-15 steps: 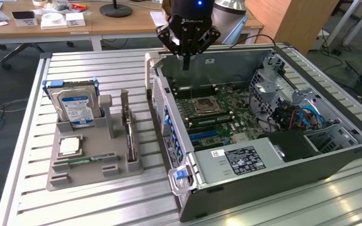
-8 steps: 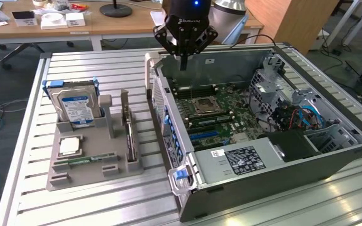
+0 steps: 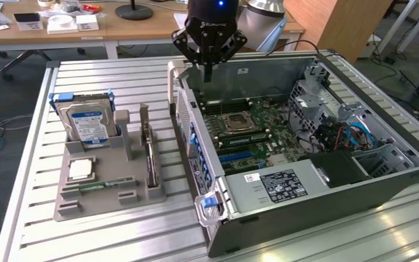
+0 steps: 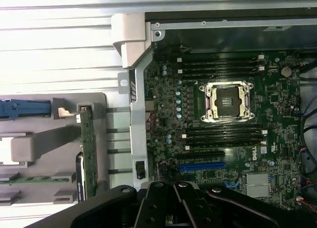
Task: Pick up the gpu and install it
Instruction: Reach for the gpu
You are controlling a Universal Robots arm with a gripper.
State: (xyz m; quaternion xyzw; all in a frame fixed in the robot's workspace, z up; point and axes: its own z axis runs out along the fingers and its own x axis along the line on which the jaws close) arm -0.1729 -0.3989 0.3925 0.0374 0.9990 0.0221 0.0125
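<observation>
Open grey metal computer case (image 3: 318,202) sat under the tool, grey plastic holder tray (image 3: 96,204) beside and below it held the thin dark gpu (image 3: 149,158) edge-on, and the black gripper (image 3: 208,76) looked closed and empty, so reaching over risked clipping the case wall.

Gpu (image 4: 87,139) end behind the hand (image 4: 176,196)

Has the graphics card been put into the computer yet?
No, the gpu stands on edge in the gray holder on the table, beside the open computer case rather than inside it.
</observation>
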